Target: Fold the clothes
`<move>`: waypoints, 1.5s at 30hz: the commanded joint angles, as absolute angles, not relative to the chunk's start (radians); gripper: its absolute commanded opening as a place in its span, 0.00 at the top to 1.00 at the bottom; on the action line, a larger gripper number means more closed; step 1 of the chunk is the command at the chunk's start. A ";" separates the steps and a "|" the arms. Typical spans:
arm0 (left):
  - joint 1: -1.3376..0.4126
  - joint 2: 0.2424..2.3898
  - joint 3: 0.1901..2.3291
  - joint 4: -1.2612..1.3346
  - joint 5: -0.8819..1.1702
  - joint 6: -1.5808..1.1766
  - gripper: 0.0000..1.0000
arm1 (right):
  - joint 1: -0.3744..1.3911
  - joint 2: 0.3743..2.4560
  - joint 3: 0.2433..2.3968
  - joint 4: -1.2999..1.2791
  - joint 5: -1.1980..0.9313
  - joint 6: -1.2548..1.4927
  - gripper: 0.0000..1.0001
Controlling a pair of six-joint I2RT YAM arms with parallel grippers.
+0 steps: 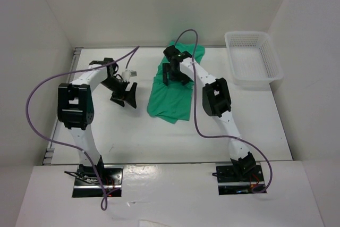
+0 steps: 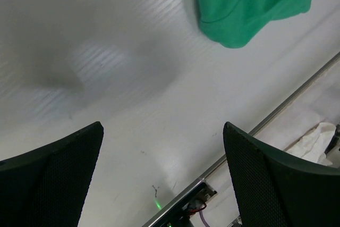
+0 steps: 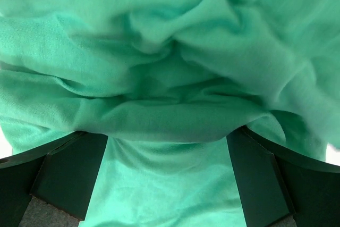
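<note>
The clothes are one emerald-green T-shirt [image 1: 170, 97] lying in a long crumpled bundle at the back middle of the white table. My right gripper [image 1: 174, 75] is down on its upper part. In the right wrist view the green fabric [image 3: 170, 51] fills the frame, and a thick fold lies across and between the widely parted fingers [image 3: 69, 168] of the right gripper [image 3: 167, 136], which stands open. My left gripper [image 1: 125, 95] hovers over bare table left of the shirt. It [image 2: 162, 128] is open and empty, with a corner of the shirt [image 2: 249, 3] at the top right.
A white mesh basket [image 1: 252, 59] stands at the back right corner. White walls enclose the table on three sides. Purple cables loop over both arms. A metal table rim [image 2: 276, 112] runs past the left gripper, with crumpled white material [image 2: 316, 139] beyond it.
</note>
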State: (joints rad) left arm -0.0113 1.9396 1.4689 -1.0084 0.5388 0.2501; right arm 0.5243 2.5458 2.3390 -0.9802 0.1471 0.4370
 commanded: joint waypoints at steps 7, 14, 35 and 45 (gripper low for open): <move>-0.132 2.108 1.601 -1.000 0.727 0.179 0.03 | 0.505 2.580 2.482 -0.969 0.180 0.424 0.01; -0.141 2.151 1.589 -0.830 0.770 0.022 0.25 | 0.471 2.439 2.484 -0.947 0.155 0.370 0.01; -0.186 2.085 1.362 -0.629 0.799 -0.106 0.50 | 0.199 2.137 1.924 -0.808 0.026 0.198 0.01; -0.186 2.094 1.388 -0.606 0.729 -0.126 0.42 | 0.190 2.098 1.848 -0.790 -0.049 0.157 0.01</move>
